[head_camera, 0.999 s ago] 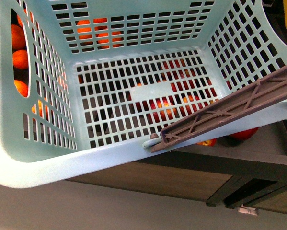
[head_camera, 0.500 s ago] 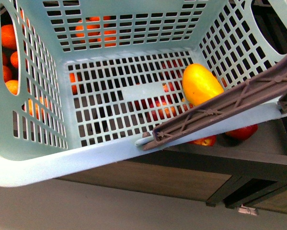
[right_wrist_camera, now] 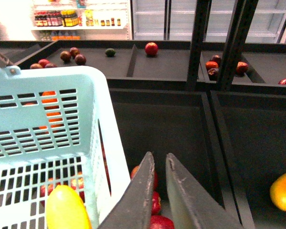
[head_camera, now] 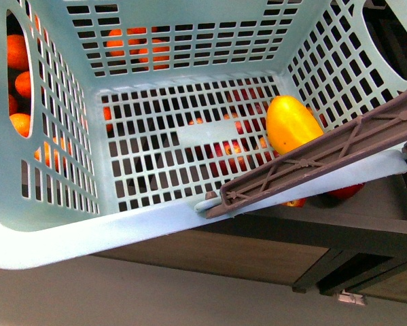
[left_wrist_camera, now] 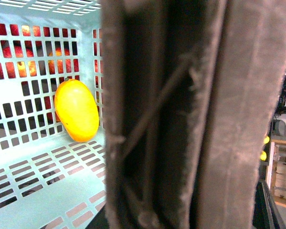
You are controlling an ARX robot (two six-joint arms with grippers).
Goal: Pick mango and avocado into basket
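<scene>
The light teal basket (head_camera: 87, 231) fills the front view, tilted, and the yellow-orange mango (head_camera: 291, 123) lies inside it on the slotted floor against the right wall. My left gripper is shut on the basket's brown handle (left_wrist_camera: 181, 119), which blocks most of the left wrist view and hides the fingers. The mango (left_wrist_camera: 76, 110) shows beside the handle. My right gripper (right_wrist_camera: 160, 156) is open and holds nothing, just outside the basket wall (right_wrist_camera: 104, 143). A small dark green fruit that looks like the avocado (right_wrist_camera: 110, 52) lies on a far shelf.
Red apples (right_wrist_camera: 162, 222) lie in the dark bin under my right gripper and below the basket (head_camera: 342, 190). Oranges (head_camera: 20, 51) show through the basket's left wall. Another mango (right_wrist_camera: 283, 191) sits in the neighbouring bin. Dark upright posts (right_wrist_camera: 197, 43) divide the shelves.
Two seconds ago the basket was empty. The mango dropped in about a second ago and has since settled slightly right, against the wall. The basket has shifted a little.
</scene>
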